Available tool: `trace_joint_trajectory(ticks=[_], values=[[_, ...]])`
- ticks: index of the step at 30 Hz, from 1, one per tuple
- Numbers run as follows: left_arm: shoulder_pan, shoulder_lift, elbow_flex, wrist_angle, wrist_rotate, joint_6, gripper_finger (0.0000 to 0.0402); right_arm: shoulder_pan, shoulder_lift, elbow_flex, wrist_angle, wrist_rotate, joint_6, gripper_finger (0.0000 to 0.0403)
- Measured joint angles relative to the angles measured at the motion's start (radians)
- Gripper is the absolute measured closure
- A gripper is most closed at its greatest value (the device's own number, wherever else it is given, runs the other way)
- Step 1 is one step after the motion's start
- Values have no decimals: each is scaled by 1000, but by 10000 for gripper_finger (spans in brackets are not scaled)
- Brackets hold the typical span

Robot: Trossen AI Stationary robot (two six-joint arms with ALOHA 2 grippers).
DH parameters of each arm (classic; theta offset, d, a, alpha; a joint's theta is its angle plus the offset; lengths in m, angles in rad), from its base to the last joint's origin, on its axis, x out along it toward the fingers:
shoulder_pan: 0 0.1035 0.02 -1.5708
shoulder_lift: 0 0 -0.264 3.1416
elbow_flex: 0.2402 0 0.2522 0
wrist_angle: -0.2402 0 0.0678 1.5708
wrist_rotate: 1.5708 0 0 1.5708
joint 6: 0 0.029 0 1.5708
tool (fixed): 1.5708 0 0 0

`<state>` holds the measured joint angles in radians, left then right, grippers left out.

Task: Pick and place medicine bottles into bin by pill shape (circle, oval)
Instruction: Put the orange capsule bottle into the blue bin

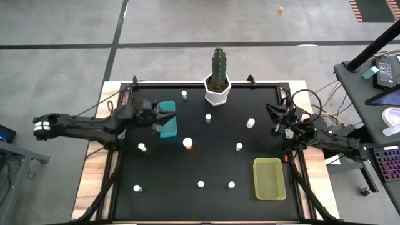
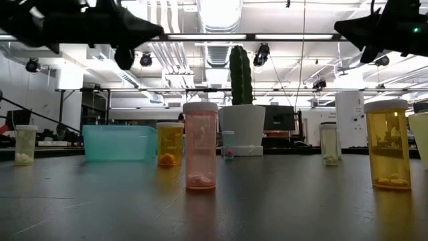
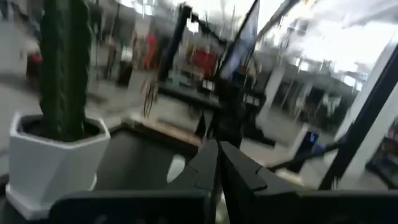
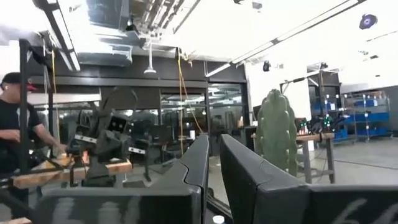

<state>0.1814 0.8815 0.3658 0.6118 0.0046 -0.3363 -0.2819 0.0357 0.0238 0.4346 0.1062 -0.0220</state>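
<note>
Nine small white-capped medicine bottles scattered over the black table mat, none inside a bin as far as visible. Near the mat's centre, one with an orange body; others at 12 o'clock beside the white hexagonal cactus pot, at 2 o'clock, at 3 o'clock, along 6 o'clock, and down toward 8 o'clock. In the low view, standing upright: a pink translucent bottle in front, amber ones to the sides, pills lying at their bottoms.

Teal rectangular plastic bin at 10 o'clock of centre, apparently empty; yellow-green rectangular plastic bin at 4 o'clock, likewise empty. Sorting judged barely begun or not begun: all nine left to place.

Left gripper hovering just over the teal bin, fingers closed together on nothing visible. Right gripper raised at the mat's 3 o'clock edge, well apart from any bottle, fingers nearly together, holding nothing.
</note>
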Motion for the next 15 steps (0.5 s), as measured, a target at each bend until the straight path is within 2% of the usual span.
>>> trace_joint_trajectory(ticks=[4, 8, 15], values=[[-16, 88, 139, -253, 3, 0, 402, 0, 1, 0, -4, 0, -17, 369], [-53, 174, 276, -421, -3, 2, 402, 0, 1, 0, -10, 0, -34, 369], [-147, 307, 499, -706, -92, 21, 402, 0, 1, 0, -40, 0, -57, 369]])
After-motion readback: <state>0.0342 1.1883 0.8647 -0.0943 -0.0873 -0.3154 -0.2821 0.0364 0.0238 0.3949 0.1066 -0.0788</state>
